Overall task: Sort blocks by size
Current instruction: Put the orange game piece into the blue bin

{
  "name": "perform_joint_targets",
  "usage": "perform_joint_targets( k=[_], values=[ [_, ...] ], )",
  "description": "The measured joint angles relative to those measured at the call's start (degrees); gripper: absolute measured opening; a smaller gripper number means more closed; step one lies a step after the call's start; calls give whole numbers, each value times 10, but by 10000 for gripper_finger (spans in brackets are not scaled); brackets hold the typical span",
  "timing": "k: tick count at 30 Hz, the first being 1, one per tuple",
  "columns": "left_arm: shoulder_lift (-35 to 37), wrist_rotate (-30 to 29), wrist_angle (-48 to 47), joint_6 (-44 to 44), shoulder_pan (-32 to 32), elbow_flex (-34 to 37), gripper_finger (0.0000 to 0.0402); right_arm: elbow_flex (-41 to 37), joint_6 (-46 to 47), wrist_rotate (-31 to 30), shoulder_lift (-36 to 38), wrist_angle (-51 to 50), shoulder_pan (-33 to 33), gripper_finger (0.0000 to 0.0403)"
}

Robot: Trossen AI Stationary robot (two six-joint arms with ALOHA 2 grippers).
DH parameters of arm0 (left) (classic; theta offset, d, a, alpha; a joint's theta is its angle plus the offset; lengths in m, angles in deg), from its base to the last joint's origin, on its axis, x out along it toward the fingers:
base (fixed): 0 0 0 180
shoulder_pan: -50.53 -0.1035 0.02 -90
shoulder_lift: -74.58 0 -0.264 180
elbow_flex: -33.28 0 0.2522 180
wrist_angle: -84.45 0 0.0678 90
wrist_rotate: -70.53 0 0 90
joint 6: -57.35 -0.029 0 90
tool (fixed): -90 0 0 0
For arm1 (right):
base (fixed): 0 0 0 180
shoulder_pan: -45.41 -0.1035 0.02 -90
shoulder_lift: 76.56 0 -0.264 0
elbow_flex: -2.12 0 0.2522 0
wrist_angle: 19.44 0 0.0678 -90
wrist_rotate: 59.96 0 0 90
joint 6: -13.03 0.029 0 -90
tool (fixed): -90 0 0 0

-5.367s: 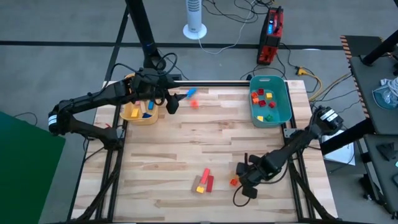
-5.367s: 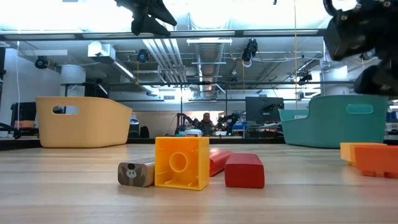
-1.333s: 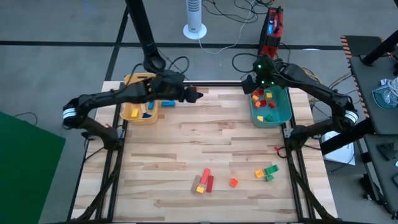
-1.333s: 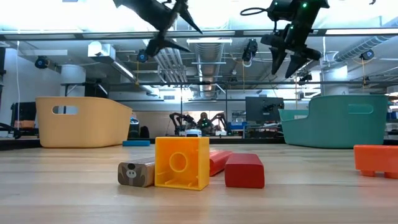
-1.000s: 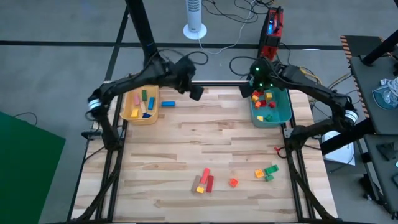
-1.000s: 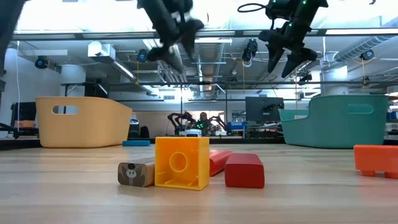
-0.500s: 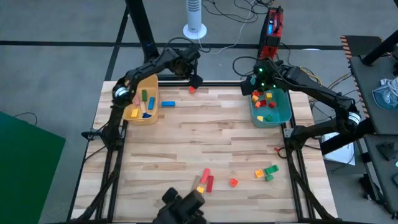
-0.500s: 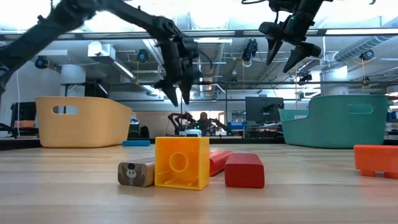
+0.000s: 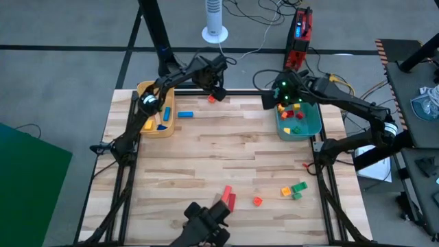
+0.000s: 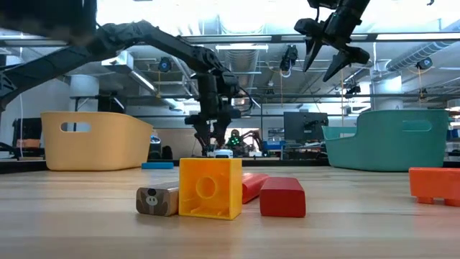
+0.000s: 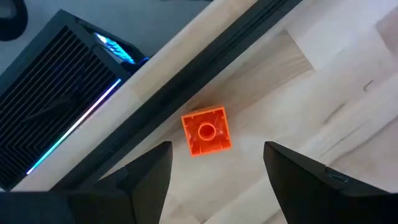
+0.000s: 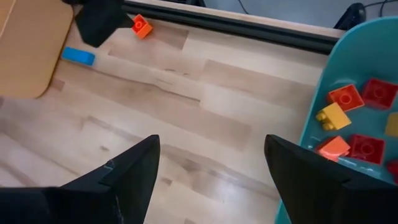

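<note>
High view: the left gripper (image 9: pixel 218 90) hangs at the far edge of the bench (image 9: pixel 219 144), right over an orange cube (image 9: pixel 212 98). A blue bar (image 9: pixel 185 114) lies near the yellow bin (image 9: pixel 141 125), which holds bars. The right gripper (image 9: pixel 280 96) hovers at the rim of the teal bin (image 9: pixel 313 125), which holds cubes. More blocks (image 9: pixel 291 190) lie loose near the front edge.

Low view: the left fingers (image 10: pixel 203 134) point down, spread apart, with nothing between them. The right gripper (image 10: pixel 325 54) is high, fingers wide and empty.

Left wrist view: the orange cube (image 11: pixel 206 130) sits between the spread fingers (image 11: pixel 152 177), close against the dark rail (image 11: pixel 186 74).

Right wrist view: wide fingers (image 12: pixel 140 165) are empty; cubes (image 12: pixel 347 96) rest in the teal bin (image 12: pixel 323 87).

Risk: the cube lies skewed to the fingers and beside the rail. A closing stroke may twist it, or a finger may strike the rail, probably causing a slipped grasp.
</note>
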Motion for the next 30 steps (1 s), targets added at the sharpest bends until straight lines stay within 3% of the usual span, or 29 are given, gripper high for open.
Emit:
perform_joint_targets(
  k=[30],
  values=[
    [-18,-1,96,-2,-6,103,239,0,29,1,0,-9,-38,290]
  ],
)
